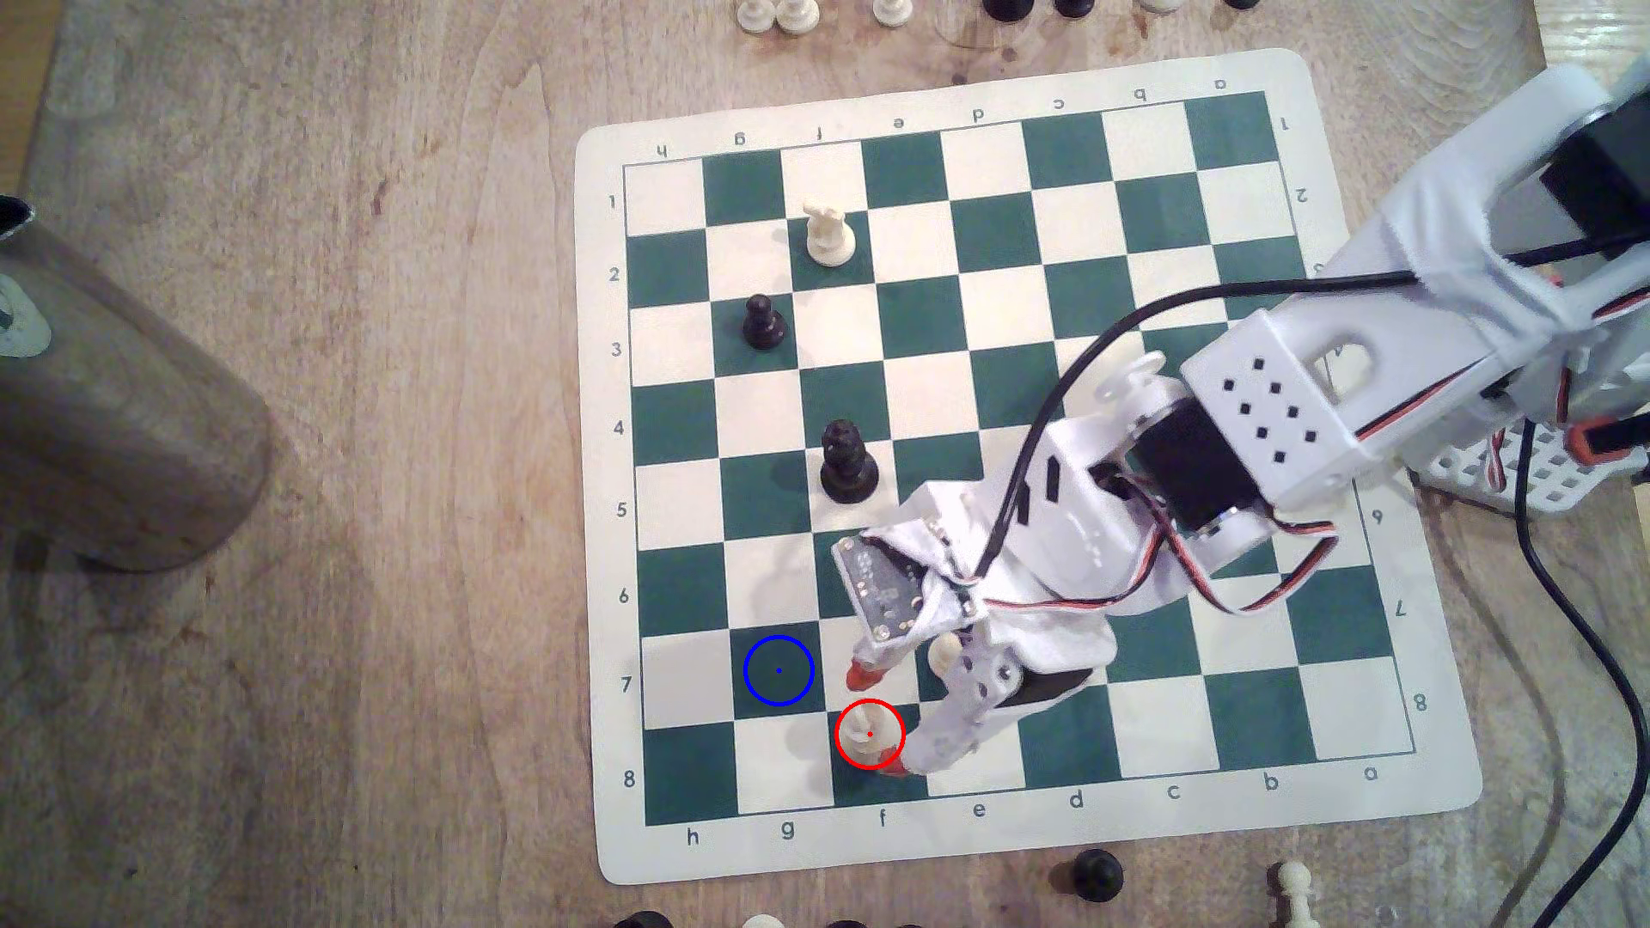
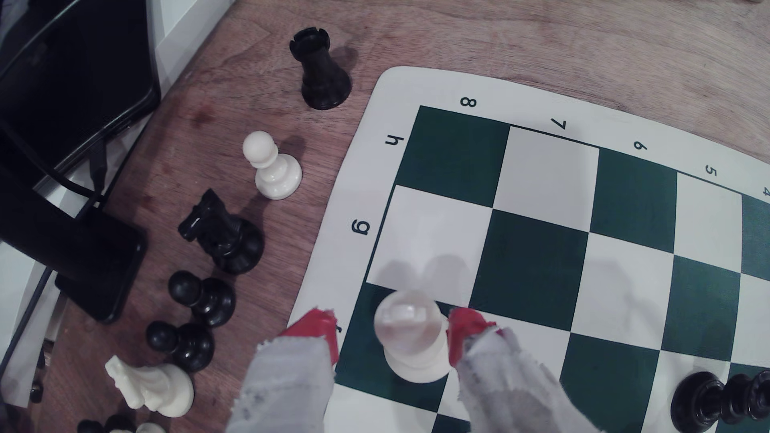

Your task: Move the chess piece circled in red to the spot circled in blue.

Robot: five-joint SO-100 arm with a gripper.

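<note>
The chess piece (image 1: 869, 733), cream-white with a rounded head, stands upright inside the red ring on a dark green square near the board's front edge, in file f. My gripper (image 1: 879, 721) is open and straddles it, one red-tipped finger on each side. In the wrist view the chess piece (image 2: 410, 337) sits between the red fingertips (image 2: 321, 329); one tip is close against it and the other stands apart, with my gripper (image 2: 391, 329) low over the board. The spot (image 1: 779, 670), a green square with a blue ring and dot, lies diagonally adjacent toward the exterior view's left and appears in the wrist view as the spot (image 2: 533, 266).
On the board stand a white piece (image 1: 829, 234), a black pawn (image 1: 762, 323), a tall black piece (image 1: 846, 464) and a small white piece (image 1: 945, 656) half behind my wrist. Loose pieces, such as a black rook (image 2: 323, 68), lie off the mat. A metal cylinder (image 1: 116, 401) stands at the exterior view's left.
</note>
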